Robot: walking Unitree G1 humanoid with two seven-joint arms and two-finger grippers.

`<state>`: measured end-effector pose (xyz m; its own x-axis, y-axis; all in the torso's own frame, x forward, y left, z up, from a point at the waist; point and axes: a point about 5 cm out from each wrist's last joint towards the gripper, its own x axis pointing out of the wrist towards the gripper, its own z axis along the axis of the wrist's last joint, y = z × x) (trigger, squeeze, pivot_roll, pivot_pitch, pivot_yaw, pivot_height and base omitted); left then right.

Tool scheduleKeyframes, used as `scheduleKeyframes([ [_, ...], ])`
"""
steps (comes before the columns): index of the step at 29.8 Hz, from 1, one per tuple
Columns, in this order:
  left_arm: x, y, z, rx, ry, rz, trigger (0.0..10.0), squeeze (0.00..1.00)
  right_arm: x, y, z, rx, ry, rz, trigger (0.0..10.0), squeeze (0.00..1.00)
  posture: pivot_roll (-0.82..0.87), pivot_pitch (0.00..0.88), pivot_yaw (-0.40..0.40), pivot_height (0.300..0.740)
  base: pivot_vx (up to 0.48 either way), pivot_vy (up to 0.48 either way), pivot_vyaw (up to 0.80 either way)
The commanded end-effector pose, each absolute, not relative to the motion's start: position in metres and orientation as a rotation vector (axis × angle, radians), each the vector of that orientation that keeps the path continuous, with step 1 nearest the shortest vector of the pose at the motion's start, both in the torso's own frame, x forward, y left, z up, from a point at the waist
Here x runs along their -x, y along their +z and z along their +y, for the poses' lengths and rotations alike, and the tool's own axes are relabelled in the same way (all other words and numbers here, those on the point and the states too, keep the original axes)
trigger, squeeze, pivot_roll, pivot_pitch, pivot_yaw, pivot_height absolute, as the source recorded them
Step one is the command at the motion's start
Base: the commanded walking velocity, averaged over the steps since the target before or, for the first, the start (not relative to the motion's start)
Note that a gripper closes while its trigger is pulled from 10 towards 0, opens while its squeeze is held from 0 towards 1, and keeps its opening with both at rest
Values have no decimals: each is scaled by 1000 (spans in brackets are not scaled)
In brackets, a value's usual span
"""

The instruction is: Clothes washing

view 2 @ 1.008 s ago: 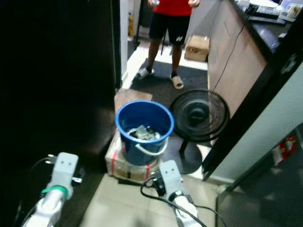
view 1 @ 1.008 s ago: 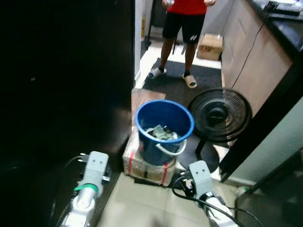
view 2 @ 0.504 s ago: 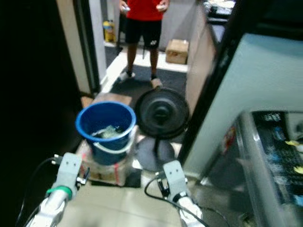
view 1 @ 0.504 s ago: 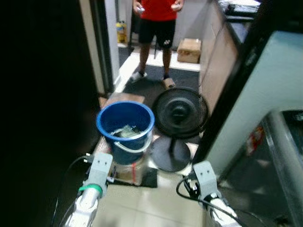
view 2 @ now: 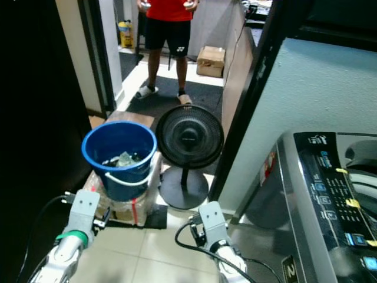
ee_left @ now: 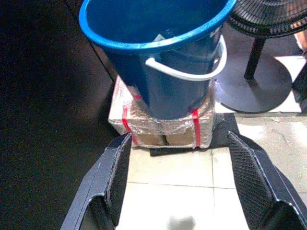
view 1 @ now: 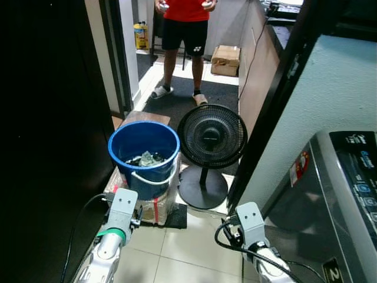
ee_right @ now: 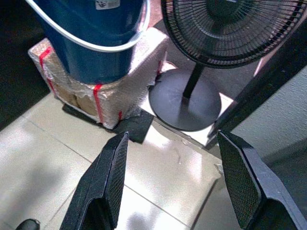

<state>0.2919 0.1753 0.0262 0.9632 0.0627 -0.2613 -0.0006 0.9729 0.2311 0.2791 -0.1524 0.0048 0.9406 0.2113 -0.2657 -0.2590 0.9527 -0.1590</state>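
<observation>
Clothes (view 1: 145, 159) lay crumpled in the bottom of a blue bucket (view 1: 144, 157) with a white handle (ee_left: 189, 73). The bucket stood on a bubble-wrapped box (ee_left: 165, 129) bound with red tape, which rested on the tiled floor (view 1: 194, 247) against a dark wall. Just beside the bucket, on the robot's right, a black pedestal fan (view 1: 211, 137) stood on its round base (ee_right: 185, 105). Further right sat a grey top-loading washing machine (view 2: 330, 194) with a control panel along its edge. Beyond the fan, a person in a red shirt and black shorts (view 1: 185, 32) stood on a dark mat, near a cardboard box (view 1: 225, 59).

The left gripper (ee_left: 184, 184) hung low in front of the wrapped box, its jaws spread wide and holding nothing. The right gripper (ee_right: 180, 187) hovered over the tiles near the fan's base, its jaws likewise wide apart and empty.
</observation>
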Motion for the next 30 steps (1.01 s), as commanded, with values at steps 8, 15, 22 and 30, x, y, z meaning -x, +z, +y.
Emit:
scheduleKeyframes([
  [8, -288, 21, 175, -220, 30, 294, 10000, 0, -277, 3, -153, 192, 244, 255, 10000, 0, 81, 25, -3, 740, 0, 0, 0],
  [15, -288, 22, 176, -236, 30, 289, 10000, 0, -278, 5, -147, 181, 264, 238, 10000, 0, 82, 24, -2, 740, 0, 0, 0],
  [22, -288, 21, 177, -242, 35, 290, 10000, 0, -278, 5, -146, 213, 271, 236, 10000, 0, 82, 24, -2, 740, 0, 0, 223],
  [30, -289, 22, 177, -243, 42, 291, 10000, 0, -278, 5, -146, 204, 265, 240, 10000, 0, 81, 23, -1, 740, 0, 0, 197],
])
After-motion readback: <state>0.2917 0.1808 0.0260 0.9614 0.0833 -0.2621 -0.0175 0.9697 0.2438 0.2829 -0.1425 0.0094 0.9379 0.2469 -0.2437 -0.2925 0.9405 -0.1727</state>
